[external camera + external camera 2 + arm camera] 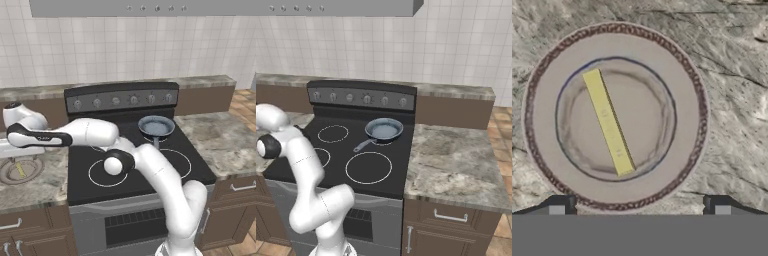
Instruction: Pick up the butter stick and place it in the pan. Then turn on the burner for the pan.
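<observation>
Butter [608, 121] lay slantwise in the dish [543, 120] on the bench [732, 100], my fingers [562, 206] spread wide above it. I judged it light, soft, greasy: best pinched across its narrow middle, gently.

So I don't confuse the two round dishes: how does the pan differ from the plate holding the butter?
The pan is grey-blue metal with a grey handle; the plate is flat, grey-brown and handleless. The pan sits on the stove, the plate on the counter to its left. The pan is empty; the plate holds the butter stick. Both are round and shallow.
</observation>
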